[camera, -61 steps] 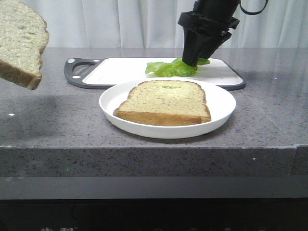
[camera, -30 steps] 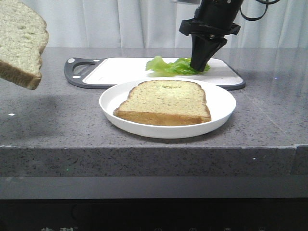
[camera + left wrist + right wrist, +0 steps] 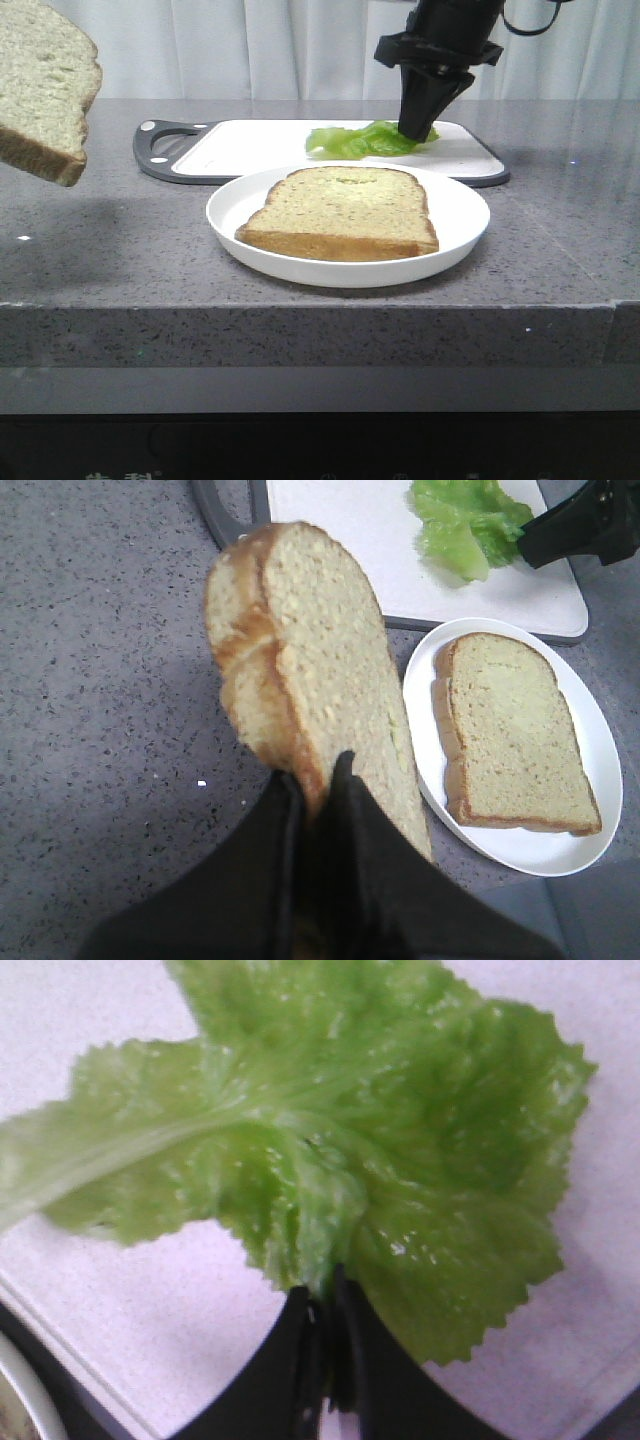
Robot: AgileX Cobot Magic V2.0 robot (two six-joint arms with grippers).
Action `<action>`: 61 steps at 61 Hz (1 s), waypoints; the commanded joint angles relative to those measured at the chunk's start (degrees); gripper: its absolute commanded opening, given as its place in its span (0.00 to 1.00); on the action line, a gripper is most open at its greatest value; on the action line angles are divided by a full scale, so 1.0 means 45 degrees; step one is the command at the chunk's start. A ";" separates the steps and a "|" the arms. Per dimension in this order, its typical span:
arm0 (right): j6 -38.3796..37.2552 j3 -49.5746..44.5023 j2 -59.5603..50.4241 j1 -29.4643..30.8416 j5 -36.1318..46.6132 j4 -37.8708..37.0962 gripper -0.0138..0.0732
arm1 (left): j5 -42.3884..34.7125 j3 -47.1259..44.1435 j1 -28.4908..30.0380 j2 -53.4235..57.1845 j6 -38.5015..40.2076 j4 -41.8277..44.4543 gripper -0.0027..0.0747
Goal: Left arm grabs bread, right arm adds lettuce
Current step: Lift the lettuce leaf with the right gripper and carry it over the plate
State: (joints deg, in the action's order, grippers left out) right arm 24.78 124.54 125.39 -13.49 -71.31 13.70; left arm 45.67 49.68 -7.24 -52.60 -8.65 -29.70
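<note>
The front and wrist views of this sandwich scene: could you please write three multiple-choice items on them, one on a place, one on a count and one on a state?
1. Where does the lettuce lie?
A. on the cutting board
B. on the plate
C. on the bare counter

2. How many bread slices show?
A. one
B. two
C. three

3. What is the right gripper doing?
A. hanging open, apart from the leaf
B. pinching the leaf's edge
C. holding bread

Key: 1 A, the leaf rests on the white board behind the plate. 2 B, one slice on the plate, one in the left gripper. 3 B, the right wrist view shows the fingers closed on the leaf.
</note>
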 commanded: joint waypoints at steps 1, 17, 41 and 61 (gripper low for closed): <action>-0.0126 0.0588 -0.1379 0.0117 -0.1140 0.0021 0.08 | -0.0784 0.0338 0.0010 0.0103 0.0005 -0.0388 0.01; -0.0648 0.0711 -0.2349 0.0106 -0.1140 0.0045 0.08 | -0.0806 0.0338 0.0010 0.0103 0.0005 -0.0388 0.01; -0.0926 -0.0769 -0.4856 -0.0012 -0.1125 0.1013 0.09 | -0.0832 0.0338 0.0010 0.0103 0.0005 -0.0388 0.01; -0.0538 -0.7997 -0.8858 -0.1721 0.2645 0.1033 0.09 | -0.0908 0.0338 0.0010 0.0103 0.0005 -0.0388 0.01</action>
State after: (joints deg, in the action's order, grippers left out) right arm 21.48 95.62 93.07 -19.55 -66.21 16.79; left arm 45.25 49.68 -7.24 -52.60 -8.65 -29.70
